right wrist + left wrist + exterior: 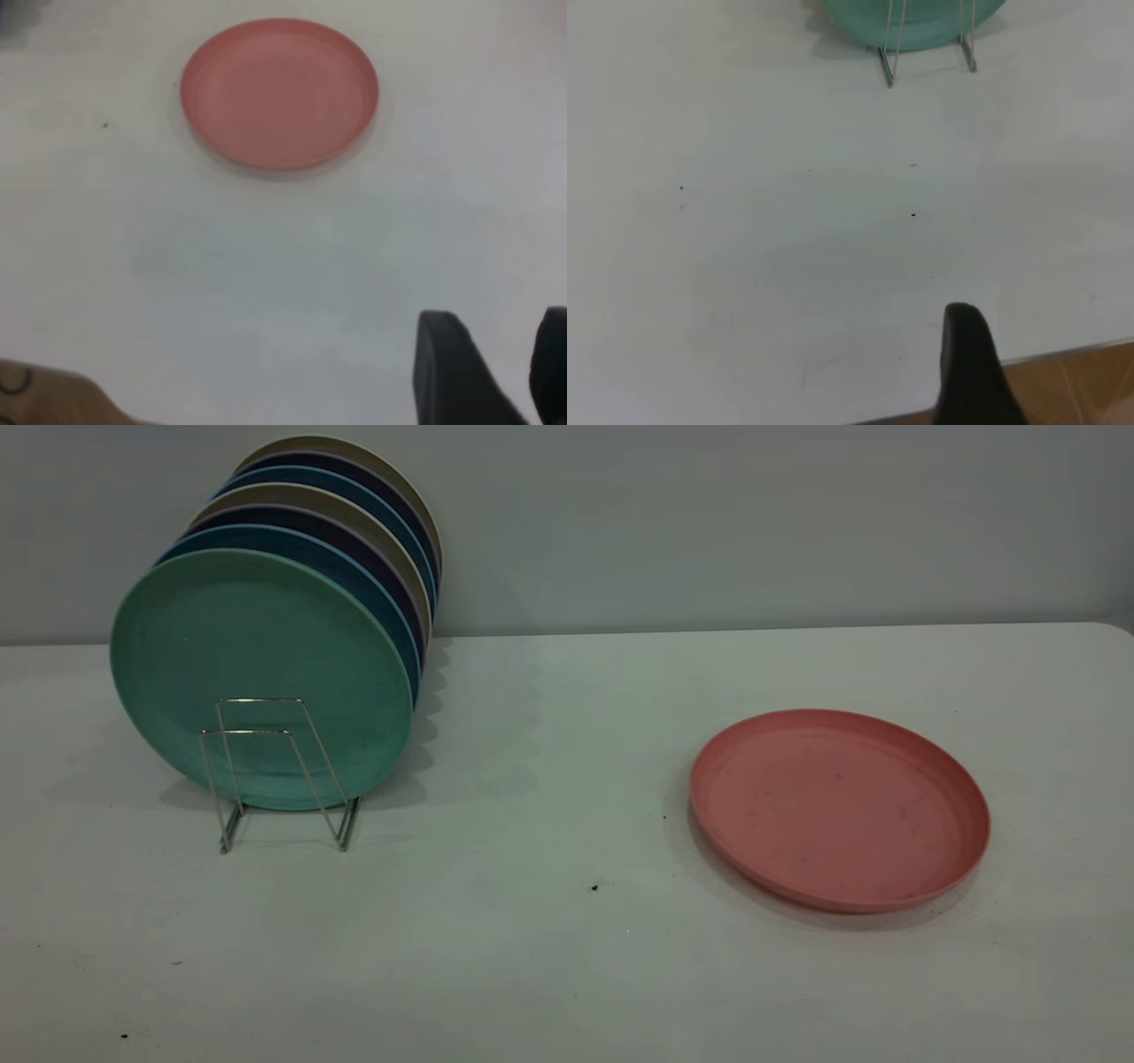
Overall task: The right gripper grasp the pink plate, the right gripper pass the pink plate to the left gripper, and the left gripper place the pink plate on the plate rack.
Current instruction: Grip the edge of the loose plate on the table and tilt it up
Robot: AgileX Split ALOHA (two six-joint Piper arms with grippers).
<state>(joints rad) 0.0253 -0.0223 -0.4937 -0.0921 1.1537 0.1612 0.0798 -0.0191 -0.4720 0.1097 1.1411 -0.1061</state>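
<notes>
The pink plate (839, 808) lies flat, rim up, on the right half of the worktop (549, 921), well apart from the plate rack (279, 775) at the left, where a green plate (257, 664) fronts a row of upright plates; neither arm shows in the exterior view; in the right wrist view the right gripper (496, 372) hangs short of the plate, its fingers (452, 372) spread with a gap between them and holding nothing, the plate ahead and to the left of the tips; being round, the plate has no long axis, so the near rim is likely the place to pinch; the left gripper (970, 367) shows one finger only, facing the rack, and I cannot tell its spread; the right arm is clearly nearer.
</notes>
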